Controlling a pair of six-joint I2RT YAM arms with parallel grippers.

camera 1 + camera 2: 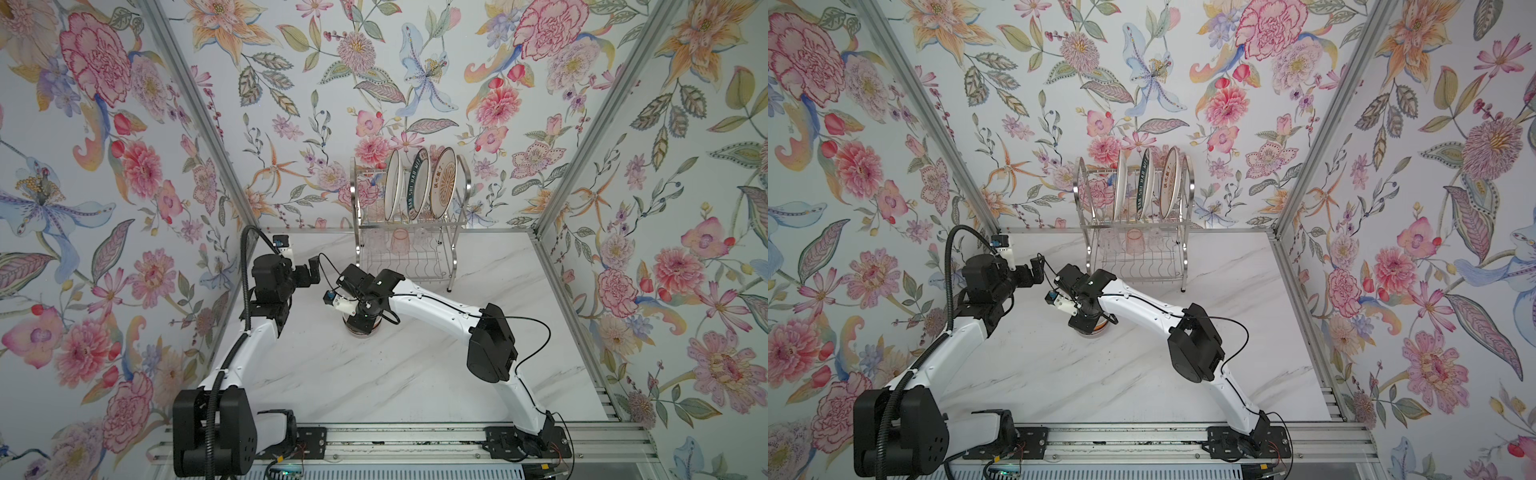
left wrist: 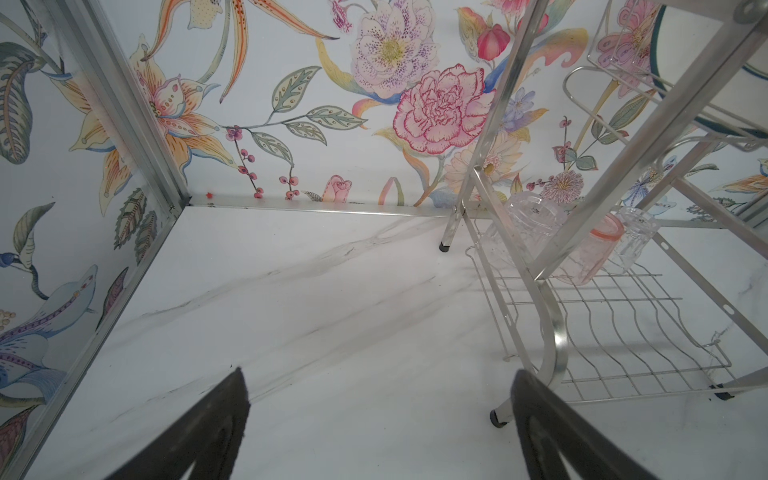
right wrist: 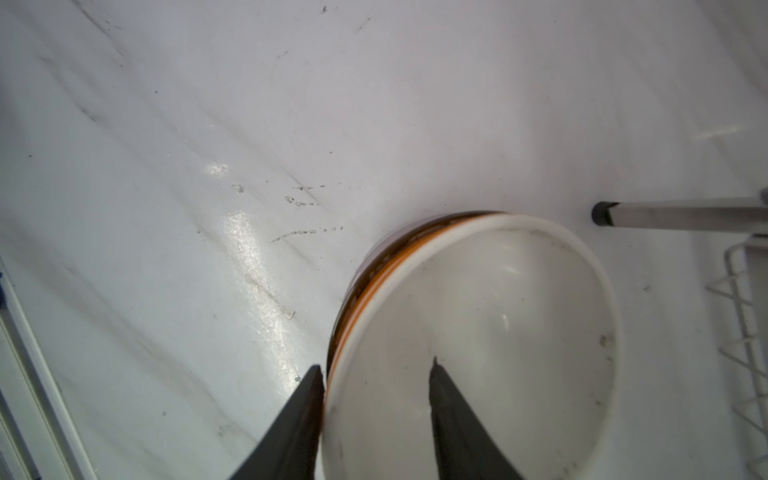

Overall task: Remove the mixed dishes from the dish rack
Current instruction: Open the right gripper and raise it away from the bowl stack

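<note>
The right claw (image 3: pixel 376 365) stood spread across the rim of the orange bowl (image 3: pixel 498 332), one finger outside the wall and one inside. The inner finger was clear of the wall, so nothing was pinched. The bowl sat upright atop a stack of bowls on the marble worktop (image 3: pixel 208 124), just in front of the dish rack (image 1: pixel 407 249).

The left claw (image 2: pixel 379 374) hung spread wide and empty above the worktop, facing the rack's near corner.

On the upper tier three plates stood on edge in their slots: white (image 1: pixel 392 185), teal-lettered (image 1: pixel 417 185) and orange sunburst (image 1: pixel 442 183). At the back of the lower tier stood a pink glass (image 2: pixel 594 249) between two clear glasses (image 2: pixel 528 224) (image 2: pixel 636 237).

The plates looked stiff, glazed and slippery, heavier than the glasses and likely to chip against the wire. Each was best pinched at its top edge and drawn straight up. The glasses seemed light, slick and brittle, calling for a gentle hold across the wall.
</note>
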